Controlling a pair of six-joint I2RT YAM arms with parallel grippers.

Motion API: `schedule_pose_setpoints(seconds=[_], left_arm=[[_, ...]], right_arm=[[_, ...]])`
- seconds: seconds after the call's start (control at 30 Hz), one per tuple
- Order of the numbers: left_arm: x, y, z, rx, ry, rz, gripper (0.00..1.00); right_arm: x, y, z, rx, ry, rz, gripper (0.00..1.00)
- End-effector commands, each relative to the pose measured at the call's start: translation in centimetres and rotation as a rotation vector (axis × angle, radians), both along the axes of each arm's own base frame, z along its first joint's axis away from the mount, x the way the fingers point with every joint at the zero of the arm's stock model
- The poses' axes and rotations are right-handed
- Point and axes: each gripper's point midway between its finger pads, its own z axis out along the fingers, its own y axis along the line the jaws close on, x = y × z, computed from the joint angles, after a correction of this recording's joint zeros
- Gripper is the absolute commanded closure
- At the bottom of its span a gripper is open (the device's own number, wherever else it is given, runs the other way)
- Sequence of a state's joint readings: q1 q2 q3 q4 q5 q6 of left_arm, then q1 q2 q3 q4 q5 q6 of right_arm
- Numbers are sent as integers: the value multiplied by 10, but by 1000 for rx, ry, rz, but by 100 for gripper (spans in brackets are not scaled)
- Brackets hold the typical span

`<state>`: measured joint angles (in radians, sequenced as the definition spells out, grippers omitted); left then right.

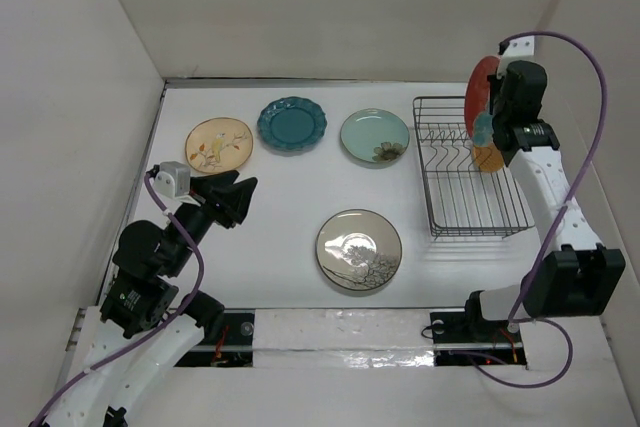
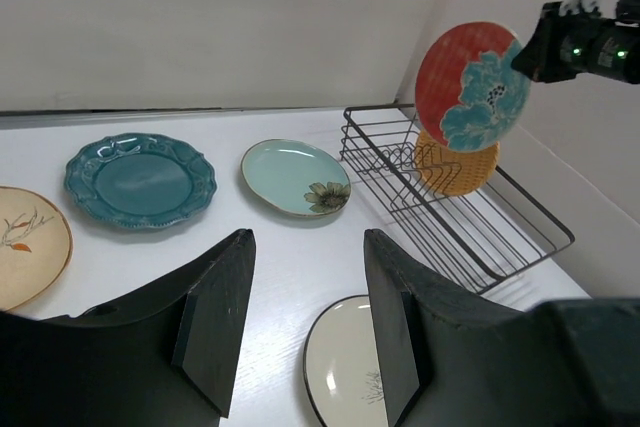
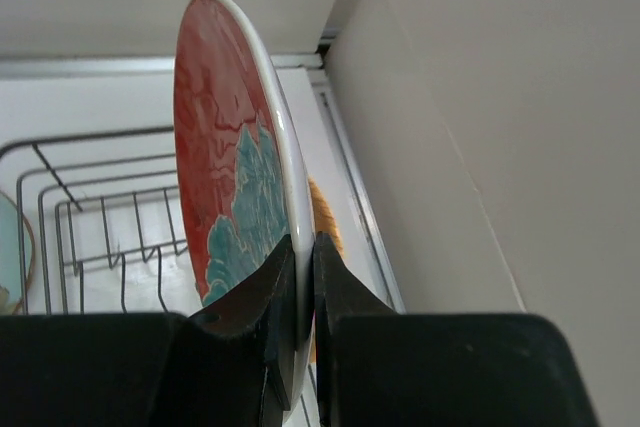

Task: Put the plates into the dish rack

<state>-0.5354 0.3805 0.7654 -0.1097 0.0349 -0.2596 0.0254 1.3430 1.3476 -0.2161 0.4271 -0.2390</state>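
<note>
My right gripper (image 1: 503, 115) (image 3: 305, 282) is shut on the rim of a red plate with a teal flower (image 1: 481, 93) (image 2: 470, 84) (image 3: 222, 177). It holds the plate upright above the far right end of the black wire dish rack (image 1: 468, 169) (image 2: 452, 212) (image 3: 100, 217). An orange woven-look plate (image 1: 488, 156) (image 2: 455, 167) (image 3: 326, 219) stands in the rack just below. On the table lie a tan floral plate (image 1: 219, 145), a dark teal scalloped plate (image 1: 291, 125) (image 2: 140, 179), a pale green plate (image 1: 375, 136) (image 2: 295, 177) and a dark-rimmed cream tree plate (image 1: 359, 250) (image 2: 350, 367). My left gripper (image 1: 243, 197) (image 2: 308, 317) is open and empty, left of the cream plate.
White walls close in the table at the back and on both sides; the right wall (image 3: 480, 147) stands right beside the rack. The right arm's purple cable (image 1: 590, 97) loops beside that wall.
</note>
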Motion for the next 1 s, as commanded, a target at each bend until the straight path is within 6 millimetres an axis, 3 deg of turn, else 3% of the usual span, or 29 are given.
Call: schedule_pose_setpoints(seconds=[0.0,0.17,0.5,0.7,0.77,0.87,0.97], left_arm=[[-5,0,14,-33,-51,-15,55],[-5,1,14,-33,-51,-10,55],[-7,-1,15,-35,-55,-24,55],[-7,-1,14,-34,-52,-21,55],[-7,0,15,-34,-54,-18,55],[-6,0,15,-33,-53,-18,55],[-6,0,15,-33,-53,-18,55]], right_arm=[[10,3,92,-67,-239,70,100],[17,-4,80,-75,-205,49,100],[2,-30,85,-79,-240,-69,100],[7,-42,66,-92,-200,-106,100],[8,-46,66,-86,-203,-115,100],[8,-43,85,-84,-263,-99,100],[7,-48,86,-99,-252,-107,100]])
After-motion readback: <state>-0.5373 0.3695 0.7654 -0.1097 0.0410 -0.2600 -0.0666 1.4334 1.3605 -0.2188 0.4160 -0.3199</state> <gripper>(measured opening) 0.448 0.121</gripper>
